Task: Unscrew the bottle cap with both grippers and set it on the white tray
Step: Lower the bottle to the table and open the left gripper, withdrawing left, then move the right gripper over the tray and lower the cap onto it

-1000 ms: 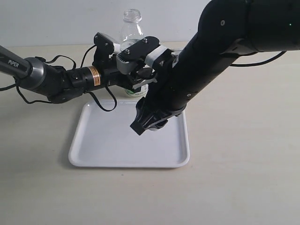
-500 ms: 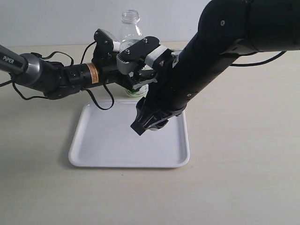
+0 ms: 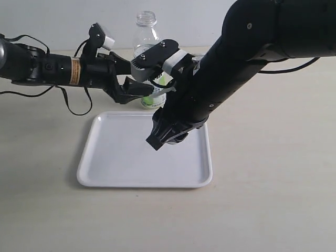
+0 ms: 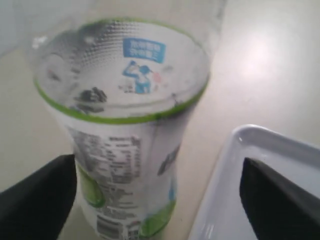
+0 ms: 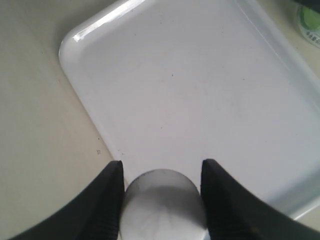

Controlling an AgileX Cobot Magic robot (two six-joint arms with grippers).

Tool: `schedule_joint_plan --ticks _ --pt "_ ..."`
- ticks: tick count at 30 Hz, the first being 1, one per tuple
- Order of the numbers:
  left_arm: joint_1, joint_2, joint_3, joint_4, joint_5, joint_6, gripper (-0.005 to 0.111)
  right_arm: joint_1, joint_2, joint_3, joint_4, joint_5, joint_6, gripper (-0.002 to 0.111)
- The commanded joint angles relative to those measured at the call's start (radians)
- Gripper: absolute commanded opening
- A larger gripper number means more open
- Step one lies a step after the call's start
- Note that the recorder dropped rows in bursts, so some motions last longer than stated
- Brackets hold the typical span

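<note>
The bottle (image 3: 146, 31) stands upright on the table just behind the white tray (image 3: 121, 157), its threaded neck bare. My left gripper (image 3: 135, 84) is open at the bottle's left side, with its fingertips close to the label. In the left wrist view the bottle (image 4: 125, 100) fills the space ahead of the left gripper (image 4: 157, 167), whose fingers (image 4: 45, 195) stand wide of it. My right gripper (image 3: 167, 135) hangs over the tray's right half. In the right wrist view the right gripper (image 5: 162, 167) is shut on the bottle cap (image 5: 162, 205), above the white tray (image 5: 190, 75).
The right arm's thick black body (image 3: 226, 73) crosses in front of the bottle's right side. A corner of the tray rim (image 4: 242, 134) lies beside the bottle's base. Bare beige table (image 3: 273, 184) surrounds the tray.
My left gripper has opened, let go of the bottle and drawn back to the left. The right gripper has stayed where it was with the cap.
</note>
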Motion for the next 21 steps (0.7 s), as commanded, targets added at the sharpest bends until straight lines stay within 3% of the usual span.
schedule_joint_plan --ticks 1,6,8,9,21 --pt "0.019 -0.045 -0.001 0.168 -0.003 -0.136 0.073 0.002 -0.002 0.002 -0.011 -0.009 -0.015 0.000" --pt "0.055 -0.067 -0.001 0.274 -0.008 -0.272 0.046 0.002 -0.002 0.002 -0.028 -0.009 -0.015 0.000" --pt "0.079 -0.067 -0.001 0.280 -0.016 -0.319 0.024 0.002 -0.002 0.002 -0.038 -0.017 -0.015 0.000" --pt "0.095 -0.067 -0.001 0.267 -0.014 -0.340 0.003 0.002 -0.002 0.002 -0.045 -0.024 -0.013 0.000" --pt "0.113 -0.067 0.027 0.062 0.061 -0.267 0.000 -0.006 0.051 -0.004 -0.054 -0.156 0.038 0.000"
